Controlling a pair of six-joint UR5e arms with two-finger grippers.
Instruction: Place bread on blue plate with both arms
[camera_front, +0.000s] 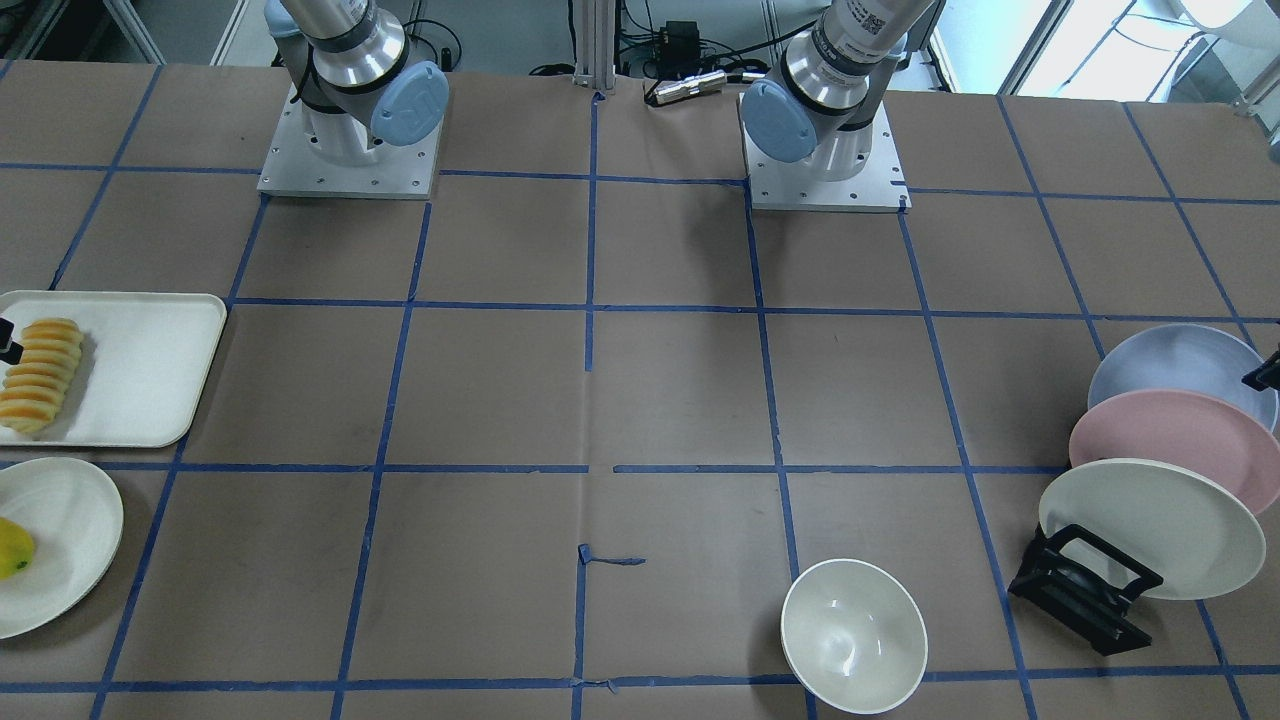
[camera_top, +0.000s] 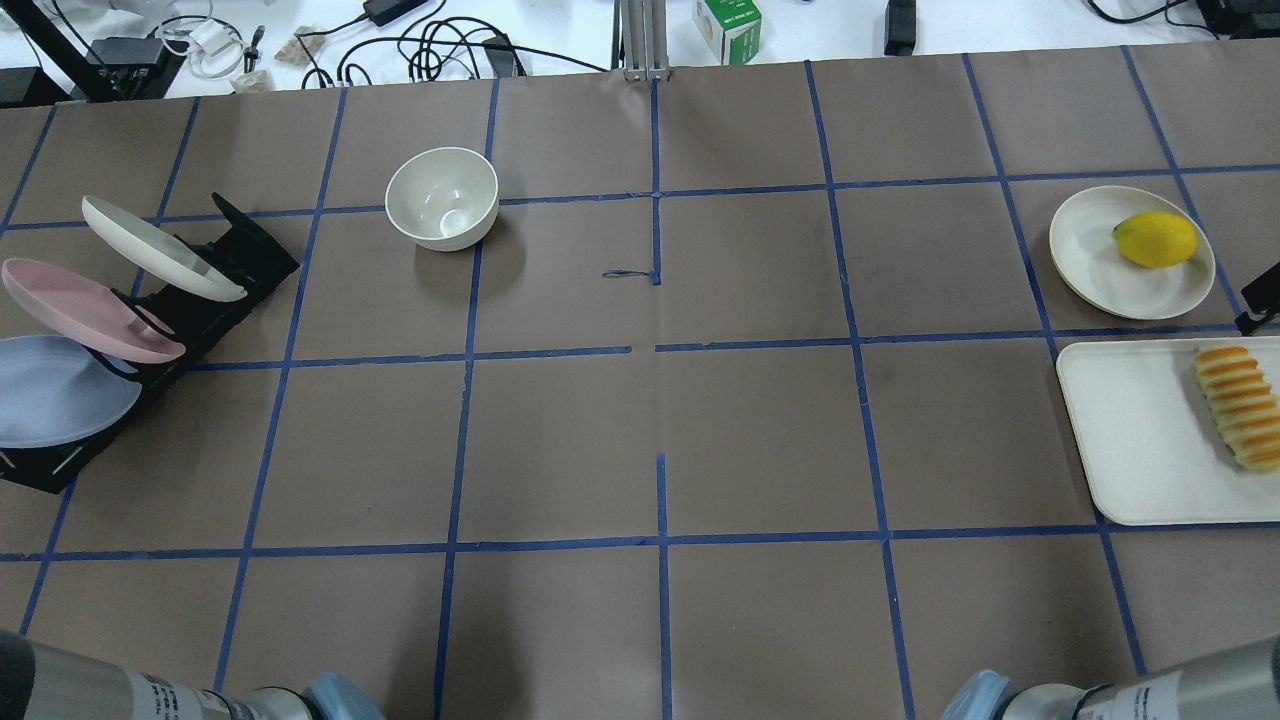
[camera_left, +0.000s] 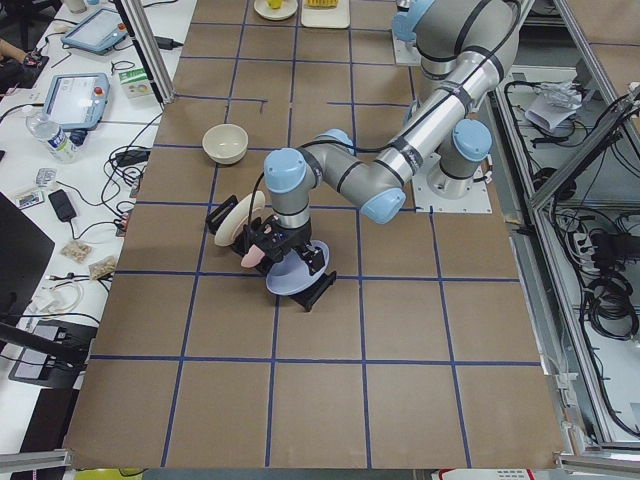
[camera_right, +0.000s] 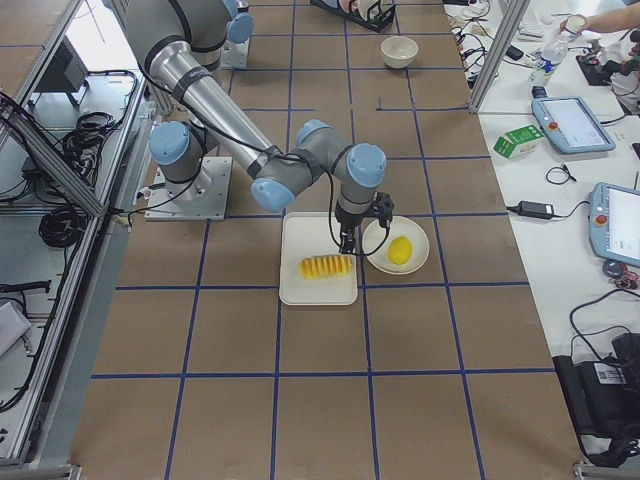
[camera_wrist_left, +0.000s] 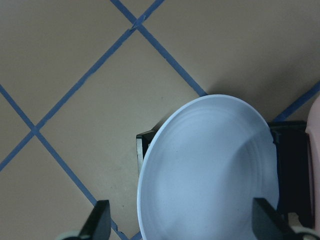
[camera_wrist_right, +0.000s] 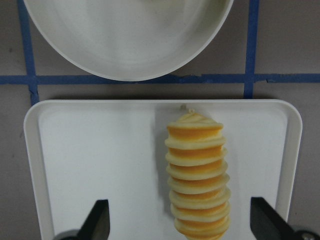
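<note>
Both arms look to be at the reaching-in step, with nothing picked up yet. The bread (camera_wrist_right: 196, 175) lies on the white tray (camera_wrist_right: 100, 150) at the right end of the desk (camera_top: 640, 450). The right claw (camera_wrist_right: 181, 220) hangs over it spread wide, a finger showing on either side of the loaf and neither touching it.

Well apart, at the left end, the blue plate (camera_wrist_left: 210, 170) leans in the black rack (camera_top: 215, 290), next to the pink plate (camera_front: 1170, 440). The left claw (camera_wrist_left: 182, 222) hovers above it, just as wide, with nothing between its fingers.

I'd say the left arm next has to come down on the plate's rim, pinch it, lift it clear of its slot without knocking the pink one, and lay it flat on open desk. The right arm needs to drop and close gently across the loaf.
</note>
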